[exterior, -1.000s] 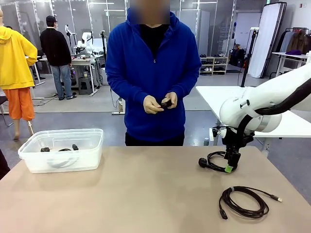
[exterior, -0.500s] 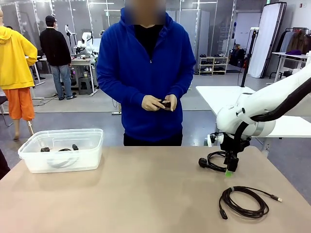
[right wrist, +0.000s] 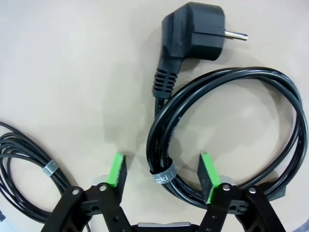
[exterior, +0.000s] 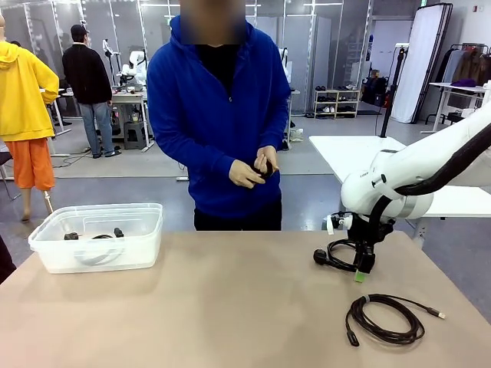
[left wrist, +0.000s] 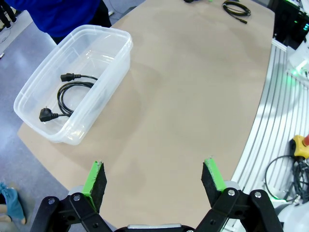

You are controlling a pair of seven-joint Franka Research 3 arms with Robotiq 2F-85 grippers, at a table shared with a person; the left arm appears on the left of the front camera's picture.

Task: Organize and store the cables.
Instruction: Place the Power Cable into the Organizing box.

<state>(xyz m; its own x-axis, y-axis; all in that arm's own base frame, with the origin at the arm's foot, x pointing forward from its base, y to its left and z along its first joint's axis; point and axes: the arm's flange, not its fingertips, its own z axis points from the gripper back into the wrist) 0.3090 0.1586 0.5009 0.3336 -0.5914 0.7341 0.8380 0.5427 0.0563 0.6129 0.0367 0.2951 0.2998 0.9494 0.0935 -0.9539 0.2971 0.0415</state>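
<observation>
The right fingers (right wrist: 116,174) are closing astride the tied strand of the cable (right wrist: 161,140), which is laid crosswise between them.

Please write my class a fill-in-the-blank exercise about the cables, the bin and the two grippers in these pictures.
1. The bin holds ___ cable.
2. The right gripper straddles the power cable, jaws ___.
3. The left gripper holds ___.
4. The thin cable lies on the robot's ___ side.
Missing words: one; closing; nothing; right.
</observation>
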